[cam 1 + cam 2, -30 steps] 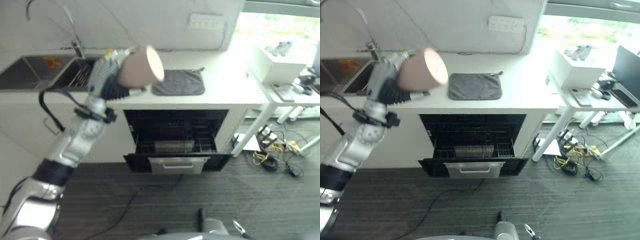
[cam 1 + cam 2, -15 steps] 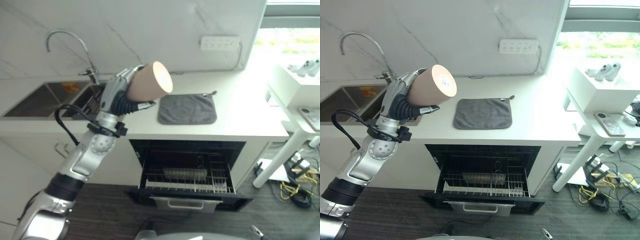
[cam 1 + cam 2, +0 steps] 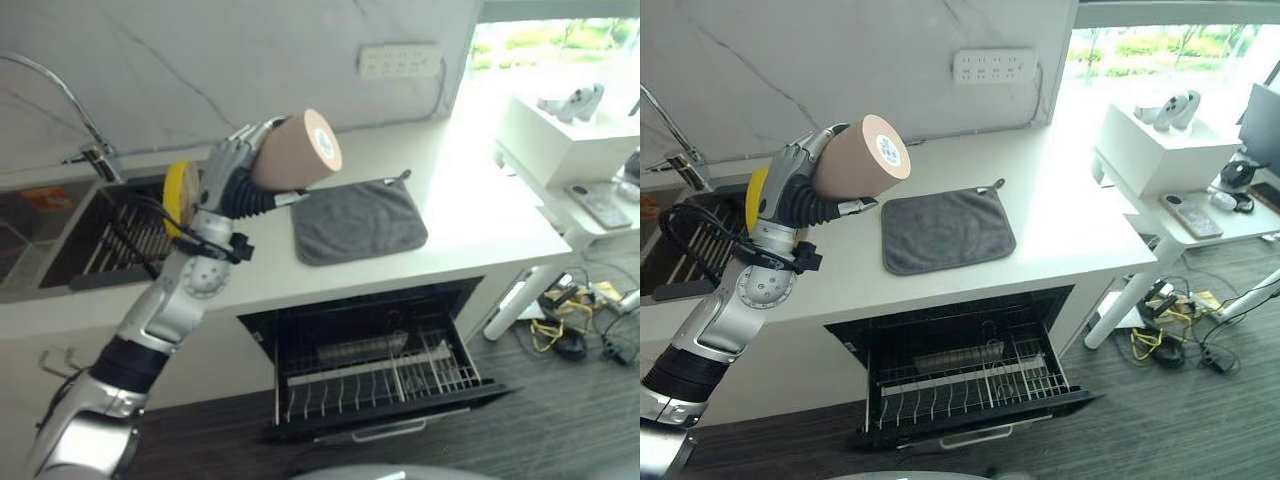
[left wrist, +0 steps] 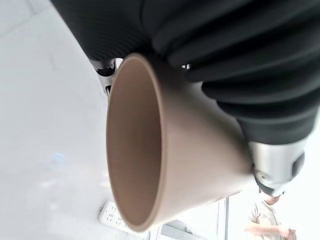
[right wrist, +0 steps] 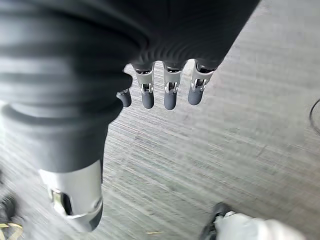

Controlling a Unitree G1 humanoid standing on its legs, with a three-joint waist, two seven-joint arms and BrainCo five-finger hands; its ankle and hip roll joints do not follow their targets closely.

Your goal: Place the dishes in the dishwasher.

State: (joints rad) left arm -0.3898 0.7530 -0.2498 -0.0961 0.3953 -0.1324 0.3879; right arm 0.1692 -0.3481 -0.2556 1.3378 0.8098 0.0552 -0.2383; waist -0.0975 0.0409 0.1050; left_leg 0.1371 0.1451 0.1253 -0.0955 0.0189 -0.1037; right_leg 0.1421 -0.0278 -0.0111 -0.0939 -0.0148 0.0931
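Gripping a tan cup (image 3: 295, 152) sideways above the tabletop (image 3: 470, 215) near the sink edge, the left hand (image 3: 228, 172) curls its fingers round it. The left wrist view looks into its hollow mouth; the right hand (image 5: 165, 75) hangs over the floor (image 5: 240, 145), fingers relaxed.

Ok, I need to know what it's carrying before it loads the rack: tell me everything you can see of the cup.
The cup is a plain tan tapered tumbler with no handle, matte, maybe ceramic or plastic. It lies on its side in the air above the counter, its flat base, with a small round sticker, turned toward the grey mat. The left hand curls round its wall. In the left wrist view its open mouth looks empty. The dishwasher below stands open.
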